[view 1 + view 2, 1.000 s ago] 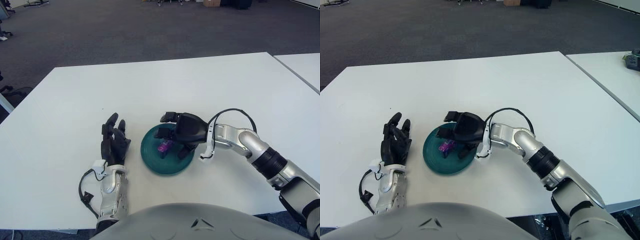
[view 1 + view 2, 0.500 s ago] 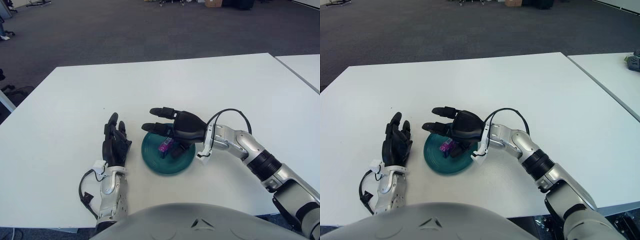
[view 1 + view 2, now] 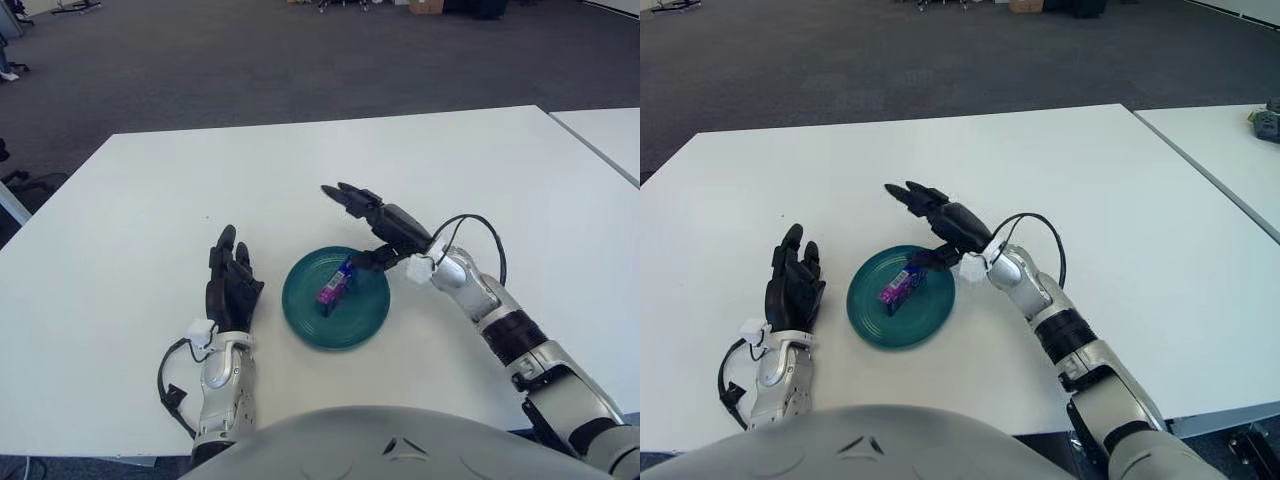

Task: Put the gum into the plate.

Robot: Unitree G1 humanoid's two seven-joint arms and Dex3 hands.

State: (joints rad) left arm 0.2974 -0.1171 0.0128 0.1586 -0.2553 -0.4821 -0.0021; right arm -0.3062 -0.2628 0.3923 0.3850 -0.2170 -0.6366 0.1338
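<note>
A small purple pack of gum [image 3: 335, 283] lies inside the round teal plate [image 3: 305, 315] on the white table. My right hand [image 3: 372, 218] hovers over the plate's far right rim, fingers spread and holding nothing, clear of the gum. The same hand shows in the right eye view [image 3: 938, 218], with the gum [image 3: 899, 288] lying free in the plate [image 3: 868, 318]. My left hand [image 3: 231, 284] stands to the left of the plate, fingers pointing up and relaxed, empty.
The white table [image 3: 150, 200] stretches wide around the plate. A second white table [image 3: 610, 135] sits to the right across a narrow gap. Dark carpet lies beyond the far edge.
My right hand has opened and drawn up and back off the gum, which stays lying in the plate. The left hand has not moved.
</note>
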